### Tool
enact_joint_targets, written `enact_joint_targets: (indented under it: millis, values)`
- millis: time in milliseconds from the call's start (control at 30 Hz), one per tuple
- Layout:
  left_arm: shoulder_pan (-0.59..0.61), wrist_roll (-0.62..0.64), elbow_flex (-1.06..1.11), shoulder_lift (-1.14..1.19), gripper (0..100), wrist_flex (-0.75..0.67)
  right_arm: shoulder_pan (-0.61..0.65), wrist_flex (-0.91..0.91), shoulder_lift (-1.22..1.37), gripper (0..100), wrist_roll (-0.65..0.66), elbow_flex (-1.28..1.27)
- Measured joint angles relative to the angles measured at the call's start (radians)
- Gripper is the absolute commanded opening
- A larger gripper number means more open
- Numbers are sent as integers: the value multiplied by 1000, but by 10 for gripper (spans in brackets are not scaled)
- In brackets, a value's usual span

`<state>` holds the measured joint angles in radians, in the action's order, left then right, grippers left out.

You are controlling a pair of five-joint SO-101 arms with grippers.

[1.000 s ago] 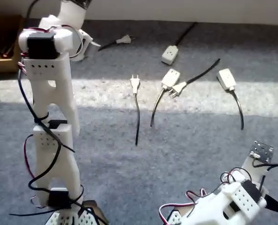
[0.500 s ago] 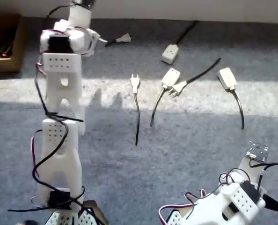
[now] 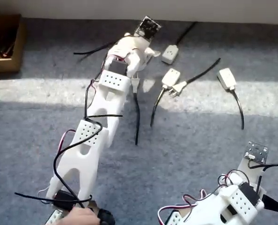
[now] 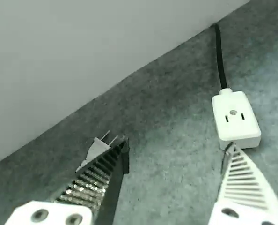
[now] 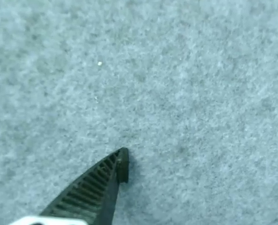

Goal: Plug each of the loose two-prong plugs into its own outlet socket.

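— How many of each?

— Three sockets: the far socket (image 3: pixel 169 55) near the wall (image 3: pixel 223 9), the middle socket (image 3: pixel 171 77) at its 6 o'clock, and the end socket (image 3: pixel 226 78) out at 3 o'clock from that one. There are three plugs, none plugged in. The first plug (image 3: pixel 135 86) is half under the left arm (image 3: pixel 106 93). The second plug (image 3: pixel 179 88) lies just beside the middle socket, at its 5 o'clock. The third plug (image 4: pixel 100 144) is on the carpet (image 3: pixel 190 154), right at one fingertip of the left gripper (image 4: pixel 176 144).

— Held?

— No. The jaws stand partly open, and the plug seems to lie outside the gap, though that finger hides much of it. The far socket lies just past the other fingertip. The right gripper (image 3: pixel 271 203) sits low at 5 o'clock, wide open.

— Edges and room?

— The wall runs close at 12 o'clock, and a wooden box (image 3: pixel 5 44) fills the 10 o'clock corner. A broad stretch of carpet separates the cords from the arm bases at 6 o'clock.

— Since a second ago?

— The left arm stood upright toward 11 o'clock. It has swung over to 1 o'clock and stretched out low, covering the spot where the third plug lay. The sockets and the other two plugs have kept their places.
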<state>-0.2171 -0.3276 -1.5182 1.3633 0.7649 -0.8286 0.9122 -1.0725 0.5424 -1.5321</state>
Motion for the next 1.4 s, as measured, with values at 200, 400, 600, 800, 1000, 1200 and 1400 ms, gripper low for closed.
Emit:
enact_joint_targets:
  millis: [200,400,600,800,1000,1200,1400]
  values:
    - [-35,58,0,31,306,78,3,-48,0,586,2,-29]
    - [-29,245,-92,-38,306,519,3,-66,0,586,2,-43]
    - [-74,155,-101,-135,306,859,3,-66,-2,586,2,-44]
    - [-100,123,-87,-135,306,979,5,-66,-2,586,2,-44]
    - [-109,123,-68,-135,306,991,5,-66,-2,586,2,-44]
    - [-127,183,-74,-133,305,991,5,-66,-2,586,2,-44]
    - [-210,201,-87,-133,305,993,5,-66,-2,586,2,-46]
